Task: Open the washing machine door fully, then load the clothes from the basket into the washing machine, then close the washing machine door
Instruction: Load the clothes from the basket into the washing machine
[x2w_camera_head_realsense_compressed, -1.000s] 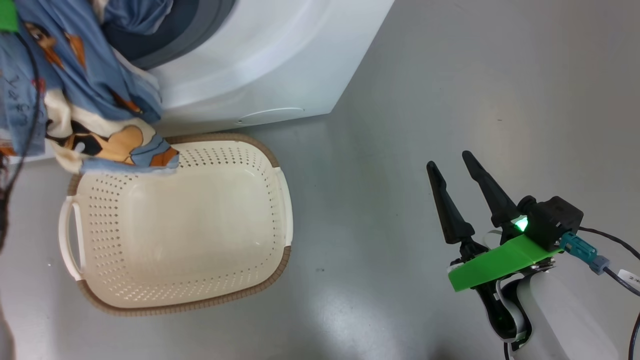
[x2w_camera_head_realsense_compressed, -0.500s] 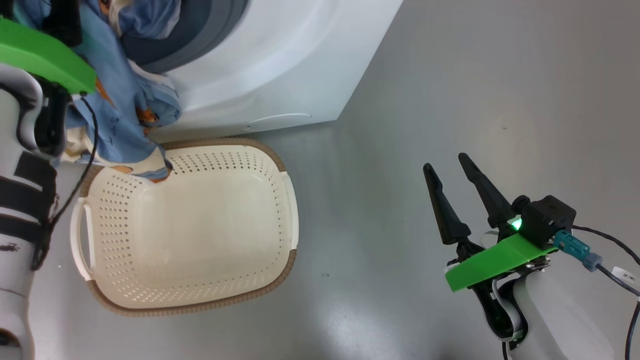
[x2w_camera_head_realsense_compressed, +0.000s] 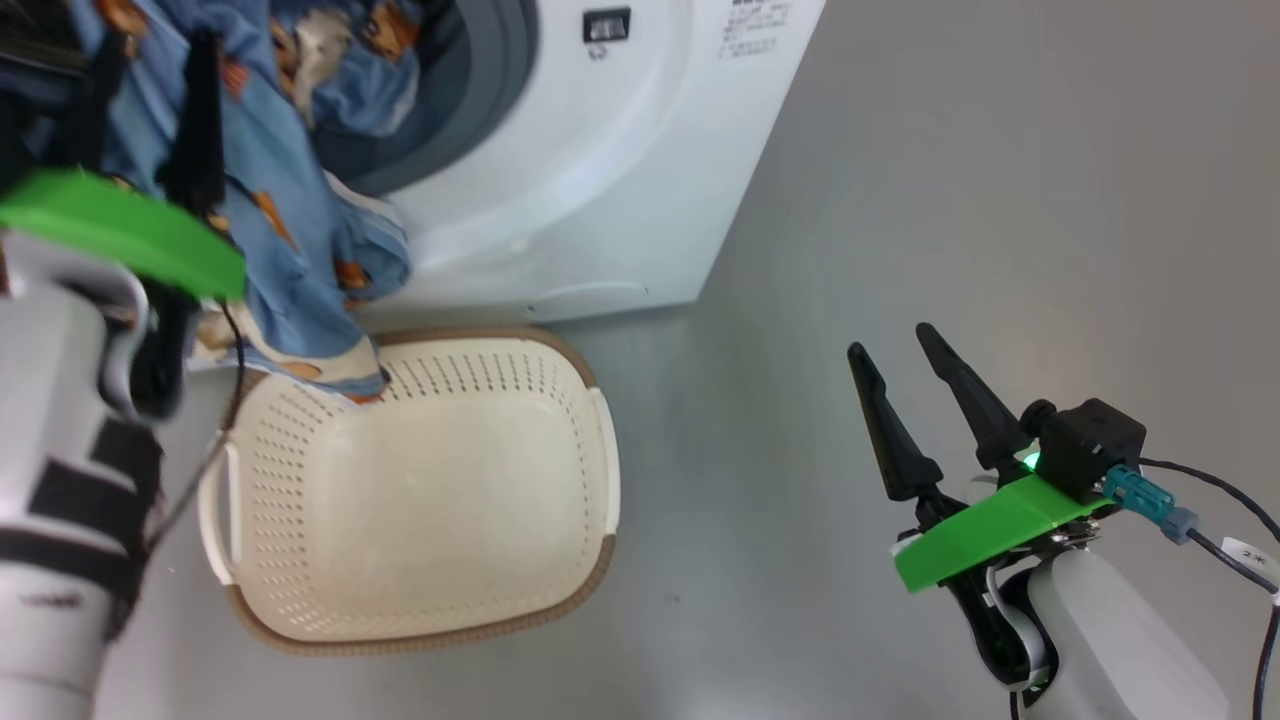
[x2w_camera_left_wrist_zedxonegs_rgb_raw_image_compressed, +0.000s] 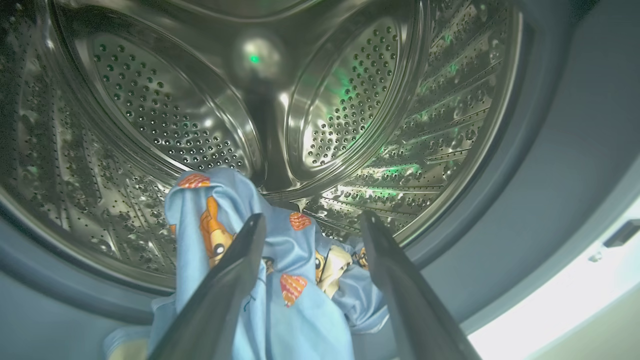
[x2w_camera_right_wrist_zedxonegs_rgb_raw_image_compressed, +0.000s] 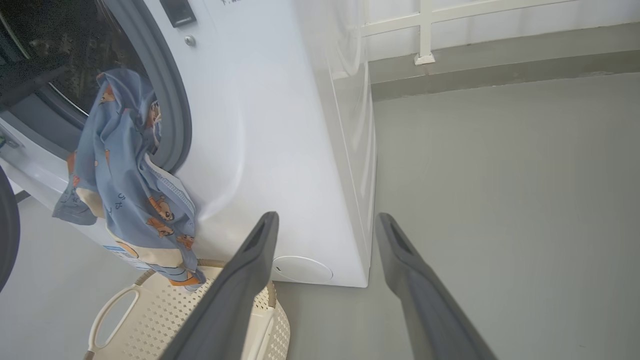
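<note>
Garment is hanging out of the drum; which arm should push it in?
Left. The left gripper is open at the drum mouth, over the clothes; the right gripper hovers open above floor, away from the washing machine.

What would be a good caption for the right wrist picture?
The clothes hang half out of the washing machine, dangling over the basket, with the open right gripper in front.

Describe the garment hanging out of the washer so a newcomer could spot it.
Find the big white washing machine and its round, grey-ringed opening. The garment is draped over the opening's lower lip, hanging down toward the cream basket. It alone is light blue with orange cartoon figures; its neighbours are plain white or cream.
</note>
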